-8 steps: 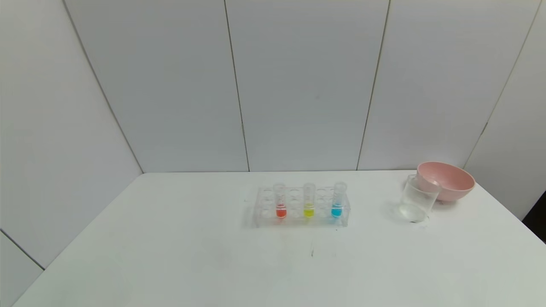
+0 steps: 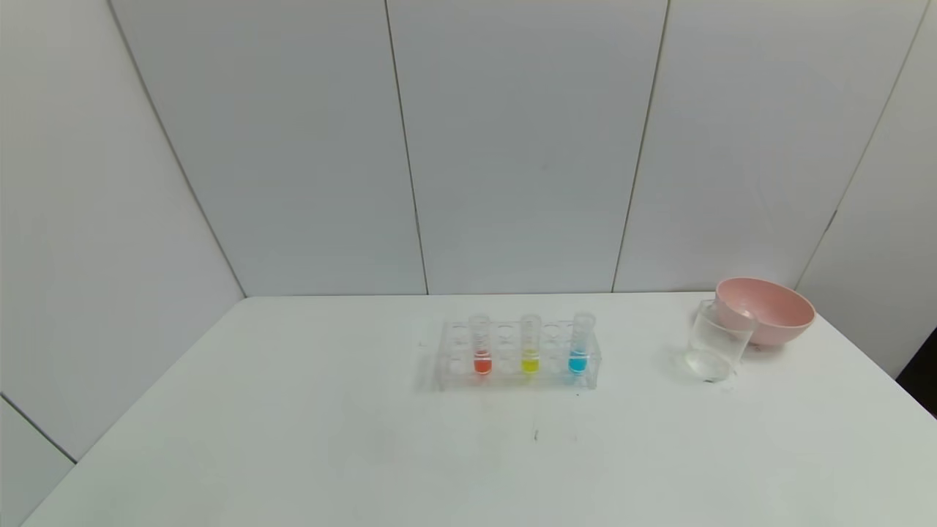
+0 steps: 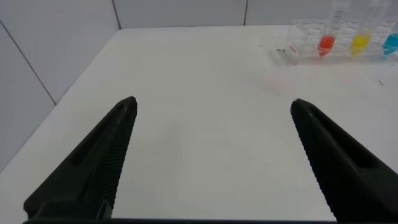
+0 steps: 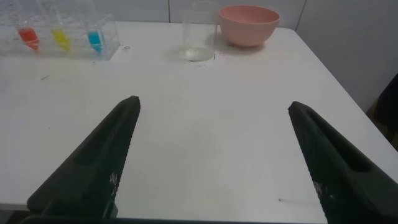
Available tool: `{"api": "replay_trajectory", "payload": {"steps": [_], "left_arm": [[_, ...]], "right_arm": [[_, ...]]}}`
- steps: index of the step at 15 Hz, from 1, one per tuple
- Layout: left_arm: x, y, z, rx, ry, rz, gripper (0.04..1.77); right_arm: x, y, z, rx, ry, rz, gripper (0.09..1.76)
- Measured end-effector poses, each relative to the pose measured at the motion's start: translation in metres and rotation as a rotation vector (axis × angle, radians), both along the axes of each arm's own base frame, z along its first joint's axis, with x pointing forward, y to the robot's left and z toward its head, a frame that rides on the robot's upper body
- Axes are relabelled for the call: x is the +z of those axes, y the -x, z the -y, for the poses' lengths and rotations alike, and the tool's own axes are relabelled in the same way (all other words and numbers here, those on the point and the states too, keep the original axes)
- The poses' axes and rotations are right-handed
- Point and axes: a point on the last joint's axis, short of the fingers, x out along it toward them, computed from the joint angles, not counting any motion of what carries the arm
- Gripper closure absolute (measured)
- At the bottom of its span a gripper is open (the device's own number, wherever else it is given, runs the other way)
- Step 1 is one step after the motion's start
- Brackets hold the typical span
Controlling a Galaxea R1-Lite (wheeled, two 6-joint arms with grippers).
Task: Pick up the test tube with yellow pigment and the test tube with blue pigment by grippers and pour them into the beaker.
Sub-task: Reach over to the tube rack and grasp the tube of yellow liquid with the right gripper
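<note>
A clear rack [image 2: 448, 359] stands mid-table and holds three upright tubes. The yellow tube [image 2: 530, 344] is in the middle, the blue tube [image 2: 579, 342] on the right, a red tube [image 2: 481, 345] on the left. The clear beaker [image 2: 717, 341] stands at the right. Neither gripper shows in the head view. My left gripper [image 3: 212, 102] is open and empty over bare table, far from the rack [image 3: 297, 45]. My right gripper [image 4: 212, 102] is open and empty, with the blue tube [image 4: 94, 38], the yellow tube [image 4: 60, 37] and the beaker [image 4: 199, 34] far ahead.
A pink bowl [image 2: 766, 309] sits just behind the beaker at the back right, touching or nearly touching it; it also shows in the right wrist view [image 4: 249, 25]. Grey wall panels close the back and both sides. The table's right edge runs near the bowl.
</note>
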Motion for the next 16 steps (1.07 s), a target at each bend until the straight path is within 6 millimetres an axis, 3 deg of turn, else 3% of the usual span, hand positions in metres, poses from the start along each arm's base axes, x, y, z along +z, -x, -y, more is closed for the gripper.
{"api": "replay_trajectory", "payload": {"steps": [12,16], "left_arm": [[0.000,0.000,0.000,0.000,0.000,0.000,0.05],[0.000,0.000,0.000,0.000,0.000,0.000,0.05]], "right_arm": [[0.000,0.000,0.000,-0.006,-0.002,-0.007,0.14],[0.011,0.002,0.000,-0.008,-0.002,0.031,0.14]]}}
